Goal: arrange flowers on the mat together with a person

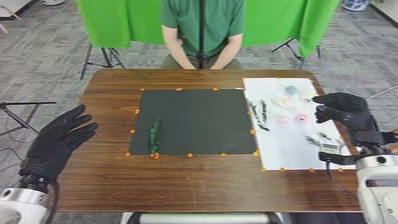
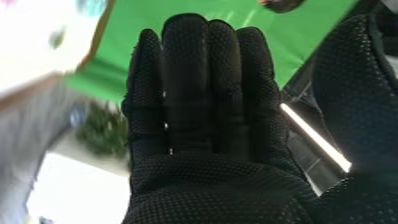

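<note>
On my head view, a long green sprig (image 1: 155, 136) lies lengthwise on the left part of the dark mat (image 1: 200, 120). On the white sheet (image 1: 289, 161) to the right of it I have more green stems (image 1: 259, 112), pink flowers (image 1: 300, 118), pale yellow flowers (image 1: 284, 102) and a bluish flower (image 1: 290, 90), all on the brown worktop (image 1: 204, 187).

My right hand (image 1: 342, 107) is by the sheet's right edge, its fingers straight and pressed together in the wrist view, thumb apart, holding nothing. My left hand (image 1: 58, 137) is left of the mat, fingers extended and slightly spread.

I expect the flowers to be very light, with springy stems and soft heads that crush or bend easily. I'd pinch a stem gently below the bloom, leaving the petals alone; thin stems lying flat could slip or roll under the gloves. I can make out no readable writing on the flowers or the mat.
</note>
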Available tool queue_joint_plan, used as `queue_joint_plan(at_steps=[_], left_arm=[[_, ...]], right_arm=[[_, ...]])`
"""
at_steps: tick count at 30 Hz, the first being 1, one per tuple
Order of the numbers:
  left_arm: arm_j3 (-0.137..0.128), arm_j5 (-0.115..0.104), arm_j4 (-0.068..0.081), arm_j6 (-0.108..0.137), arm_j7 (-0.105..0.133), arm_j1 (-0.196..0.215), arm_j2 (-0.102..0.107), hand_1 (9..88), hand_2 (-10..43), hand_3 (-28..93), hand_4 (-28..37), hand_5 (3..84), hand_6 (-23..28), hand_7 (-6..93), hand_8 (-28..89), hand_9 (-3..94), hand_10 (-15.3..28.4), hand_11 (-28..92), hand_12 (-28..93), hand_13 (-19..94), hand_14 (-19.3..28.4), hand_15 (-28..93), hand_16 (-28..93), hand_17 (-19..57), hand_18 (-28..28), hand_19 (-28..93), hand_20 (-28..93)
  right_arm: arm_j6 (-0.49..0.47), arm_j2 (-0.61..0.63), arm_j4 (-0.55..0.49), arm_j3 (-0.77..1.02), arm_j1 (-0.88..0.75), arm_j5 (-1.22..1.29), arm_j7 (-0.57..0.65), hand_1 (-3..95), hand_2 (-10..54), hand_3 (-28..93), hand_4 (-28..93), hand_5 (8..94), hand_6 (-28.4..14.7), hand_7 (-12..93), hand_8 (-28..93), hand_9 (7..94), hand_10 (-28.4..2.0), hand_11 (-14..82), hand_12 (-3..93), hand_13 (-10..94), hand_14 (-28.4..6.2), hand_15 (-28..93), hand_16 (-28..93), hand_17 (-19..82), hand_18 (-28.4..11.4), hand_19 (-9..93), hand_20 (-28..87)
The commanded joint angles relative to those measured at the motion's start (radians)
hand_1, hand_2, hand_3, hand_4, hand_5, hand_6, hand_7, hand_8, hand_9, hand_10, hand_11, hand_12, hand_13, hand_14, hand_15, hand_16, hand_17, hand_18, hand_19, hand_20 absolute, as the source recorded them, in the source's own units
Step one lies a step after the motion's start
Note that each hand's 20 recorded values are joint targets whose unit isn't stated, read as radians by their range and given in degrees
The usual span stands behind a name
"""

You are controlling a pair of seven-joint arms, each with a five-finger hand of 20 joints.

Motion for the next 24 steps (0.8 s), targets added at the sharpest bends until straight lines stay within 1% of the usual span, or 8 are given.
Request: queue_joint_plan(at_steps=[1,3,5,8,11,15,23,24], left_arm=[[-0.002,-0.002,0.01,-0.005,-0.007,0.007,-0.006,31.1,-2.9,69,-22.1,33.9,5.1,19.1,-9,29.9,12.5,22,19,26,15.7,36,0,-5.1,22.3,49,8],[-0.001,0.0,0.012,-0.006,-0.008,0.005,-0.005,31.1,-2.9,69,-22.1,33.9,5.1,19.0,-9,29.9,12.5,22,19,26,15.7,36,0,-5.1,22.3,49,8],[-0.001,-0.001,0.011,-0.006,-0.008,0.006,-0.005,31.1,-2.9,69,-22.0,33.9,5.1,19.0,-9,29.8,12.5,22,19,26,15.7,36,0,-5.1,22.3,49,8],[0.0,-0.001,0.012,-0.005,-0.009,0.005,-0.003,31.1,-2.9,69,-22.0,33.9,5.1,19.0,-9,29.8,12.5,22,19,26,15.7,36,0,-5.1,22.3,49,8],[-0.002,-0.001,0.011,-0.003,-0.009,0.007,-0.002,31.1,-2.9,69,-22.1,33.9,5.1,19.0,-9,29.9,12.5,22,19,26,15.7,37,0,-5.1,22.3,49,8],[0.0,-0.001,0.012,-0.002,-0.012,0.005,-0.003,31.1,-2.9,69,-22.1,33.8,5.1,19.0,-9,29.8,12.5,22,19,26,15.7,36,0,-5.1,22.3,49,8],[-0.002,-0.001,0.016,-0.008,-0.01,0.007,0.005,31.1,-2.8,69,-22.1,33.9,5.1,19.0,-9,29.8,12.5,22,19,26,15.6,37,0,-5.1,22.3,49,8],[-0.002,-0.005,0.016,-0.003,-0.007,0.009,0.011,31.1,-2.8,69,-22.1,33.9,5.1,19.0,-9,29.8,12.5,22,19,26,15.7,37,0,-5.1,22.2,49,8]], right_arm=[[0.067,0.062,0.013,-0.014,-0.021,-0.577,0.223,35.3,-9.5,68,-28,52.7,-0.2,44,-16,58.4,-12.7,50.8,35.8,58,-9.9,63,26,32,-15.1,60,30],[0.058,0.06,0.015,-0.012,-0.024,-0.556,0.261,34.6,-9.5,66,-28,52.5,-0.4,44,-16,57.2,-12.9,53.0,37.8,58,-10.4,64,27,32,-15.2,60,29],[0.028,0.06,0.016,-0.008,-0.03,-0.614,0.29,34.9,-9.5,61,-28,52.0,-0.9,45,-16,56.1,-13.3,54.4,40.1,56,-11.1,66,28,32,-15.6,60,29],[-0.022,0.059,0.006,0.0,-0.048,-0.686,0.327,33.2,-9.5,59,-28,51.7,-1.3,46,-16,55.0,-13.7,56.9,42.1,55,-12.1,69,29,32,-16.1,61,29],[-0.089,0.061,-0.005,-0.003,-0.05,-0.725,0.368,31.6,-9.5,59,-28,54.2,-1.8,52,-17,56.2,-14.2,62.3,46.6,55,-13.3,75,33,31,-16.8,63,30],[-0.12,0.072,-0.003,-0.017,-0.052,-0.765,0.431,27.7,-9.5,65,-28,58.7,-1.7,58,-17,61.0,-13.4,67.0,51.4,59,-13.9,81,38,31,-17.3,65,31],[-0.225,0.082,-0.014,-0.031,-0.067,-0.775,0.538,26.7,-9.5,68,-28,60.0,-1.8,58,-17,62.1,-13.0,67.4,52.0,60,-13.8,81,38,31,-17.5,66,31],[-0.235,0.082,-0.012,-0.037,-0.065,-0.78,0.55,26.6,-9.5,68,-28,60.3,-1.9,58,-17,62.2,-13.1,67.4,52.0,60,-13.8,81,38,31,-17.5,67,31]])
